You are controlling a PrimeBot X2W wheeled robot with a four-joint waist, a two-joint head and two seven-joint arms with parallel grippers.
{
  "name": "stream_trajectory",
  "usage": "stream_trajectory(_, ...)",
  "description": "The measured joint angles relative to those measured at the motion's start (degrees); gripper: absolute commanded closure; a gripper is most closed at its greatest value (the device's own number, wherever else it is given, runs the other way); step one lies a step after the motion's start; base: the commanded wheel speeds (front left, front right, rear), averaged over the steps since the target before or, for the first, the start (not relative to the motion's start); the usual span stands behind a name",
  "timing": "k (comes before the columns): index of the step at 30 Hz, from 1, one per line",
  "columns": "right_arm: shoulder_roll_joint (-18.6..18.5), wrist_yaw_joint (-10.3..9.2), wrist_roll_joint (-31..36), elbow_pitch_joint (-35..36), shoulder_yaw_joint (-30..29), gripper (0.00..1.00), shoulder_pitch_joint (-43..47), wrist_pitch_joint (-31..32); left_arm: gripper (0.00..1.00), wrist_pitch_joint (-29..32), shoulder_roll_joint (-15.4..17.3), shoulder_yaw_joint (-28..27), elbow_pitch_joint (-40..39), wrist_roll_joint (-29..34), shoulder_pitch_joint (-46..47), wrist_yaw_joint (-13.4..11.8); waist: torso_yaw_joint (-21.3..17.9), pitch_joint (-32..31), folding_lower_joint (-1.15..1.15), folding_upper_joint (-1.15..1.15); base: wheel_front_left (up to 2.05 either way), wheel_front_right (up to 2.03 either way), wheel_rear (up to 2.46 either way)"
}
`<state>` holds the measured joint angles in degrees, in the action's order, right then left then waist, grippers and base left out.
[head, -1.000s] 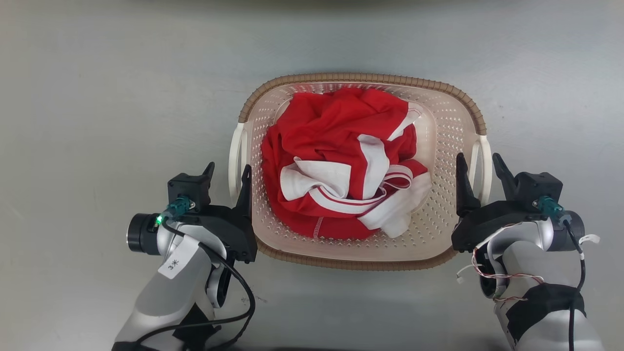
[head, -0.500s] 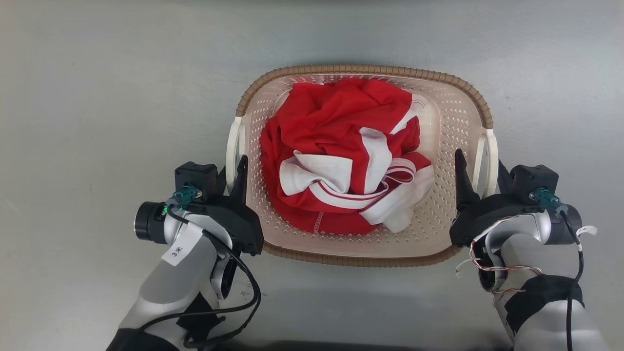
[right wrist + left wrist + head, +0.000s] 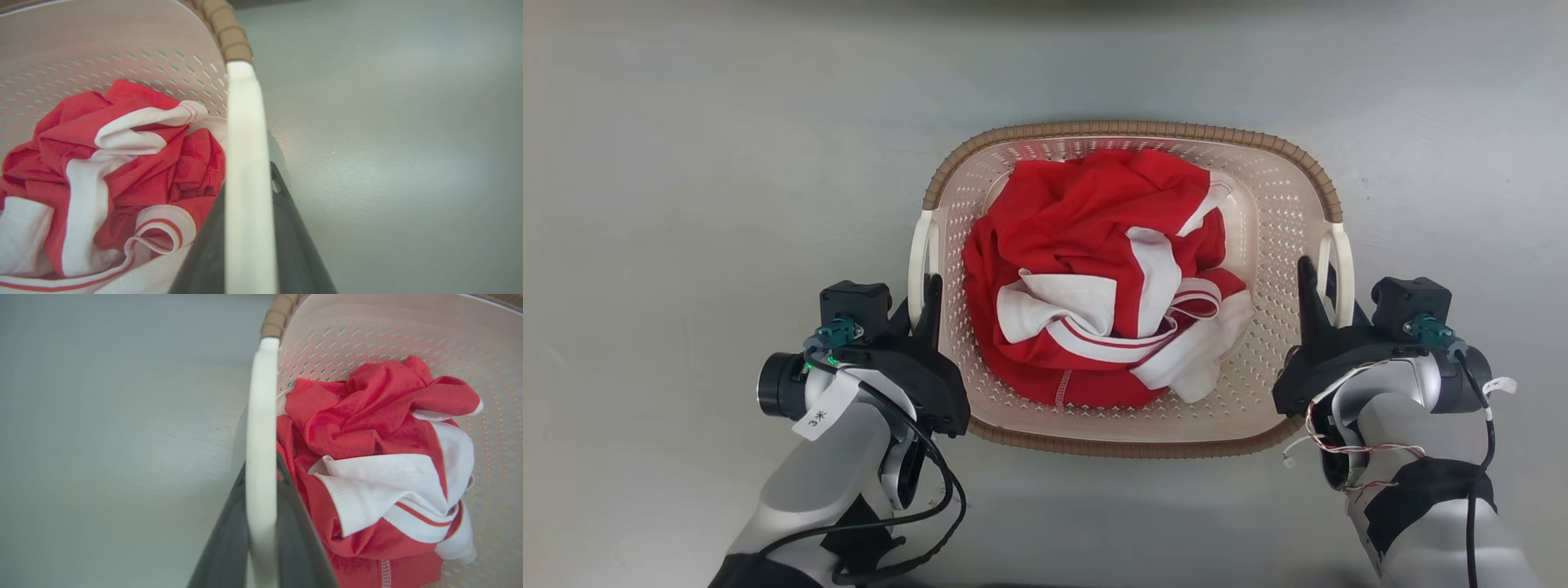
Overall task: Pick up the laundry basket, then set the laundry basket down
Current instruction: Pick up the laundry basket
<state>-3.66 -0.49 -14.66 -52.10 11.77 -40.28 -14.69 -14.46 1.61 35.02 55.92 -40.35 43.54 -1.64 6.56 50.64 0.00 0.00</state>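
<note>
A plain grey floor (image 3: 686, 163) runs under everything, matte and unmarked. The laundry basket (image 3: 1282, 212) sits centred ahead of the robot, its brown rim (image 3: 1127, 128) toward the far side, with a crumpled red-and-white garment (image 3: 1094, 269) heaped inside. The left gripper (image 3: 919, 296) straddles the left handle (image 3: 261, 437), and the right gripper (image 3: 1327, 287) straddles the right handle (image 3: 245, 163). In each wrist view the white bar runs between the two dark fingers, which press against it on both sides, so both jaws look clenched on the handles. Whether the basket's base is touching the floor or just off it I cannot tell.

The risks lie in the two-arm carry. If one arm rises or drops faster than the other, the basket would tilt and the garment could slide toward the low side or spill over the rim. The handles are smooth and thin, so a loose grip might let them slip through the fingers. Arms drifting apart or together would strain the plastic handles.
</note>
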Motion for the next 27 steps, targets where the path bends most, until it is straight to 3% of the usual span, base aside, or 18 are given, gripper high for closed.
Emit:
stream_trajectory(17, 0.01, -0.02, -3.88, -4.28, 5.11, 1.00, 0.00, 0.00, 1.00, 0.01, -0.01, 3.28, 3.80, -3.48, -0.52, -0.04, 0.01, -8.69, -0.01, 0.00, 0.00, 0.00, 0.00)
stream_trajectory(27, 0.04, -0.65, -9.64, -6.26, 10.57, 1.00, 1.41, 0.02, 1.00, 0.27, -0.03, 5.15, 6.73, -5.45, -3.13, 0.19, 0.30, -16.40, -0.01, -0.01, 0.00, 0.00, 0.00)
